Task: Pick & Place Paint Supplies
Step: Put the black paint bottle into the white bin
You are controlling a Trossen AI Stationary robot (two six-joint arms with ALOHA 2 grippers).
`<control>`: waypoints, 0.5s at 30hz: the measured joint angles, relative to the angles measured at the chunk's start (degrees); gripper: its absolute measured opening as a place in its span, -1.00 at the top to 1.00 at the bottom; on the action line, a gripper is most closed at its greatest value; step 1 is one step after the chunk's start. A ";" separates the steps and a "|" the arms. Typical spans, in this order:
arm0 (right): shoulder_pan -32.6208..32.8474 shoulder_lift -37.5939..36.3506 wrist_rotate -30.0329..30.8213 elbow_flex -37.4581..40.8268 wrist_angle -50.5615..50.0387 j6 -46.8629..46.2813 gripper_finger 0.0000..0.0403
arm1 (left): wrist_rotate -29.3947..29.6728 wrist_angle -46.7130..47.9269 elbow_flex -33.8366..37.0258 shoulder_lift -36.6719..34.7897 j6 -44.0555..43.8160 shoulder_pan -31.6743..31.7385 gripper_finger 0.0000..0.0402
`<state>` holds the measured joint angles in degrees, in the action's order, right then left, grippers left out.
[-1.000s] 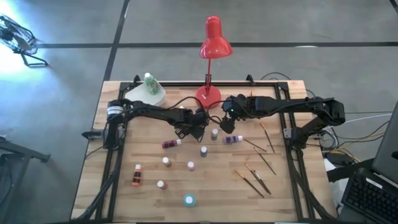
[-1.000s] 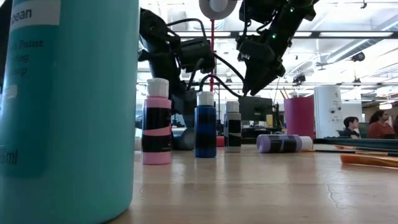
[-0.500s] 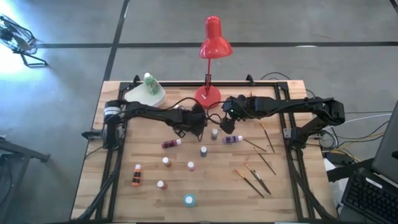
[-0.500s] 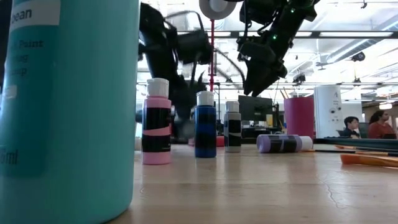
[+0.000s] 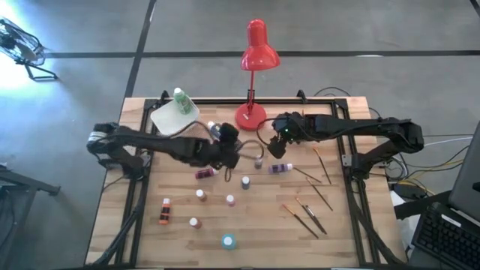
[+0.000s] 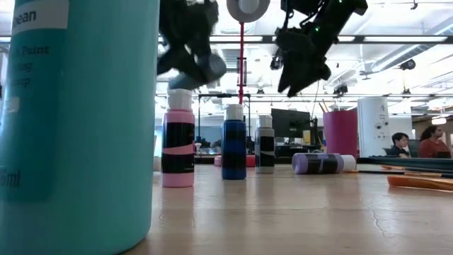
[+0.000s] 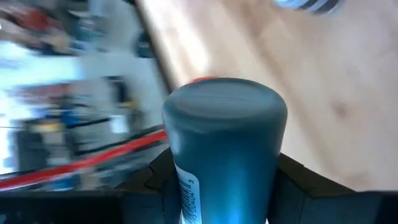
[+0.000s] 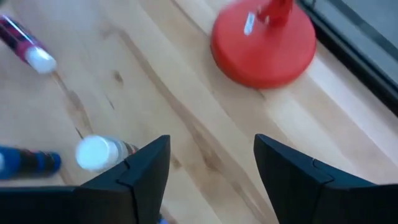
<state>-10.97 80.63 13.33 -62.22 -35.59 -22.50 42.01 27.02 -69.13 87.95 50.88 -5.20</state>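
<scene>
My left gripper (image 5: 223, 142) hangs above the table's middle, shut on a small paint bottle (image 7: 224, 124) whose grey-blue end sticks out past the fingers. In the low view the left gripper (image 6: 192, 49) and the bottle (image 6: 211, 69) are high above a pink bottle (image 6: 178, 138) and a blue one (image 6: 233, 142), both standing on the table. My right gripper (image 5: 274, 148) hovers open near the lamp's base, over a white-capped bottle (image 8: 96, 152), with nothing between its fingers. Several paintbrushes (image 5: 309, 214) lie on the table at the right. My left gripper pinches the bottle's body (image 7: 186, 186) between its two fingers, one on each side. The bottle lies across the fingers, its free end (image 7: 224, 106) out to their side. It is lifted clear of the table and tilted.
The red desk lamp's base (image 5: 250, 116) stands at the far middle. A white tray with a green bottle (image 5: 178, 105) is at the far left. More small bottles stand or lie across the middle (image 5: 230, 199). A large teal bottle (image 6: 78, 120) stands at the near edge.
My left gripper has risen from the table beside the lamp's base and turned at the wrist. The bottle has come up with it, lifted clear of the table. My right gripper has stayed about where it was.
</scene>
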 joint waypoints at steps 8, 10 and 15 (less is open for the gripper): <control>0.05 -0.79 -13.68 -0.02 17.42 1.94 -0.22 | 20.04 -16.07 5.39 -2.85 27.66 -7.12 0.19; -0.22 -1.11 -14.47 -0.56 18.35 2.77 -0.24 | 22.69 -18.32 6.17 -3.00 31.78 -7.27 0.19; -2.67 -2.42 -10.32 -3.09 18.50 4.86 -0.26 | 22.38 -18.60 8.43 -4.41 35.27 -5.91 0.19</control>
<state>-13.64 78.21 3.01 -65.30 -17.09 -17.64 64.39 8.42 -60.70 83.54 86.16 -11.10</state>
